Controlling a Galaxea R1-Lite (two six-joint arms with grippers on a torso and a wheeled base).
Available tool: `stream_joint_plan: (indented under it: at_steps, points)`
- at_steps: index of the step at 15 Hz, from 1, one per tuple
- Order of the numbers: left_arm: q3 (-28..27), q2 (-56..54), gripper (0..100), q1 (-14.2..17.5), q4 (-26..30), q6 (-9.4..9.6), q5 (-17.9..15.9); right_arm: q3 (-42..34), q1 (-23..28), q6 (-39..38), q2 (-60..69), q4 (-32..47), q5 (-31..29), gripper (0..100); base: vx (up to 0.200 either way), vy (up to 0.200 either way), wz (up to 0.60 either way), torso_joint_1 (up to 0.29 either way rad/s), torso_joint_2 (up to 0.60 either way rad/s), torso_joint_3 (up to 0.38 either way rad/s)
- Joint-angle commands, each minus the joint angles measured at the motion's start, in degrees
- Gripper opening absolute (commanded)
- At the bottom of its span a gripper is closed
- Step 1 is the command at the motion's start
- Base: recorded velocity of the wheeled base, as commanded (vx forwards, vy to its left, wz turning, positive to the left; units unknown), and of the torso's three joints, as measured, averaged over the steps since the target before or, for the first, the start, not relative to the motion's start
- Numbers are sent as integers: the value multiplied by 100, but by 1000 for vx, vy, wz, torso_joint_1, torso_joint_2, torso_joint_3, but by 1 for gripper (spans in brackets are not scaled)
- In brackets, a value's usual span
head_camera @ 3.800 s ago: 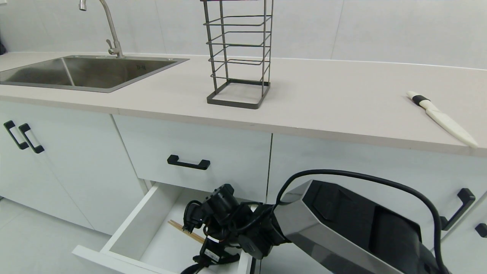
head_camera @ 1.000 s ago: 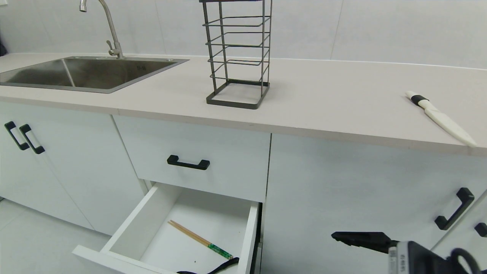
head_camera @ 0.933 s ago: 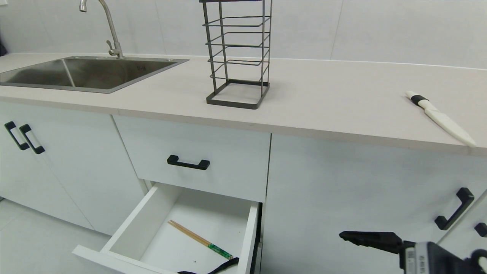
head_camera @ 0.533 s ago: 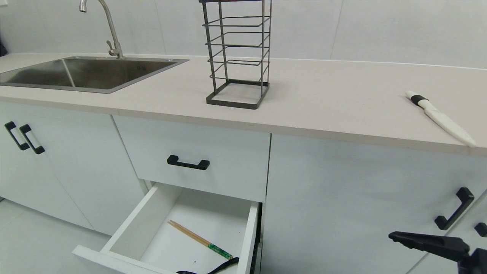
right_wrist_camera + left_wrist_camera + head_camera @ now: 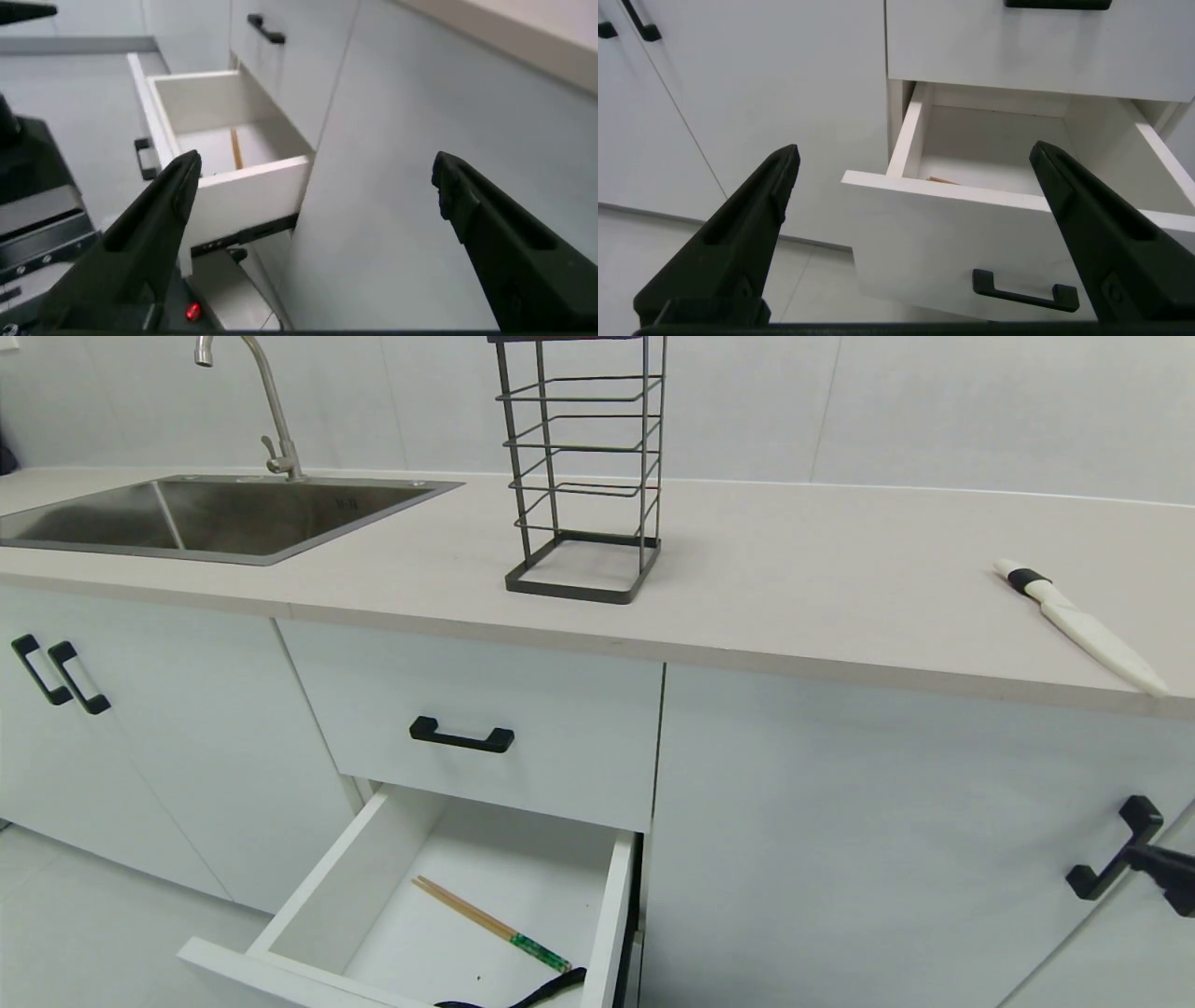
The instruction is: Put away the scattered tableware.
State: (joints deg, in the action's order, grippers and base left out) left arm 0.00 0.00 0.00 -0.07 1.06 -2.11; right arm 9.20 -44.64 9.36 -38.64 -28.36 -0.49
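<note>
Right gripper [image 5: 315, 163] pulled out of drawer [image 5: 611, 905], now far right, fingers apart; left gripper [image 5: 913, 149] also spread. Chopsticks [image 5: 490, 924] lie in drawer toward its front right corner. Knife [image 5: 1083, 627] sits at right front edge of worktop [image 5: 794, 579]; a clumsy approach could knock it off.
</note>
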Motion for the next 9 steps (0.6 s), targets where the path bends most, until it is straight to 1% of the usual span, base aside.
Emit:
stream_joint_plan:
  at_steps: [1,4,5,6,7,9]
  points:
    - [0,0,100,0,-1,-1,0,-15,1423,-13,648,14,93,100,0,0,0,0,0,0]
    - [0,0,100,0,-1,-1,0,-200,3137,22,1333,366,840,100,0,0,0,0,0,0]
    - [0,0,100,0,-1,-1,0,-261,3647,22,1597,559,980,100,0,0,0,0,0,0]
    - [0,0,100,0,-1,-1,0,-340,3990,22,1922,717,1156,100,0,0,0,0,0,0]
    - [0,0,100,0,-1,-1,0,-472,4130,22,2238,796,1244,100,0,0,0,0,0,0]
    - [0,0,100,0,-1,-1,0,-753,4165,-5,2986,849,1235,100,0,0,0,0,0,0]
